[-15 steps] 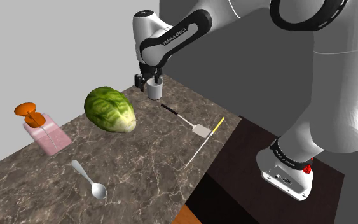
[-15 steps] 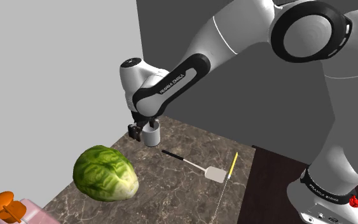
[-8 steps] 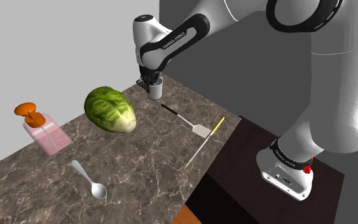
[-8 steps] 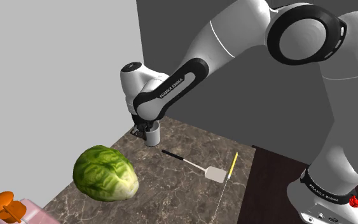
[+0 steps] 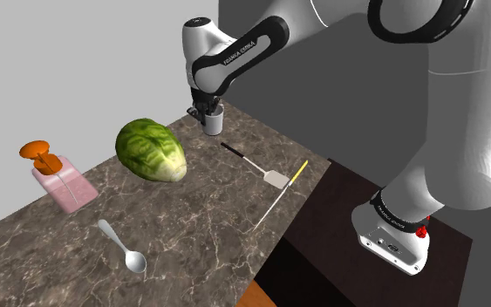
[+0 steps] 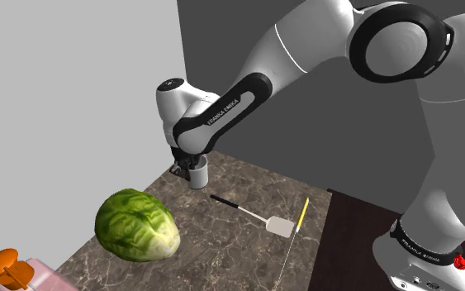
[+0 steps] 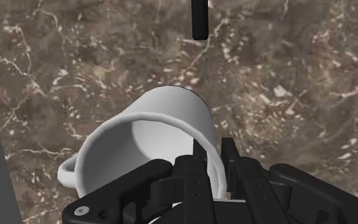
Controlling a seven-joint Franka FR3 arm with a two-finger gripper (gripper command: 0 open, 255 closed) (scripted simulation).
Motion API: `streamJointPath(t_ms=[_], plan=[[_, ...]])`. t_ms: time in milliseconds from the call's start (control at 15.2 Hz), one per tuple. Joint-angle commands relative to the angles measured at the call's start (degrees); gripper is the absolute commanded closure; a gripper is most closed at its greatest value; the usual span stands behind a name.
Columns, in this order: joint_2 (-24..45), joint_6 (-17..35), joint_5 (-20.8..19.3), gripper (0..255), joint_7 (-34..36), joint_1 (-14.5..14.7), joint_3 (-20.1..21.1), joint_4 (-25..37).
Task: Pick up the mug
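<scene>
Pale veins marble the dark brown stone counter (image 5: 191, 209). The smooth white mug (image 7: 171, 114) is plain; the two-finger gripper (image 7: 213, 159) is all black. Left of centre in the shoulder view, the crinkled lettuce head (image 5: 152, 150) is green, and the square soap dispenser (image 5: 63, 185) is pink with an orange pump. The small spoon (image 5: 123, 246) is grey.

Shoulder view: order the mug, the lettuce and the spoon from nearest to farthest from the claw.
1. mug: gripped at its rim by the claw, at the far end of the counter.
2. lettuce: mid-counter, toward the view's left of the claw.
3. spoon: at the counter's near end, in the view's lower left.
</scene>
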Motion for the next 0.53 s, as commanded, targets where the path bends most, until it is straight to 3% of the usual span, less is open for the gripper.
streamJointPath(t_ms=[0, 462], plan=[[-0.8, -0.9, 0.2, 255, -0.2, -0.1, 0.1, 0.2], [-4.0, -4.8, 1.0, 255, -0.9, -0.4, 0.7, 0.9]])
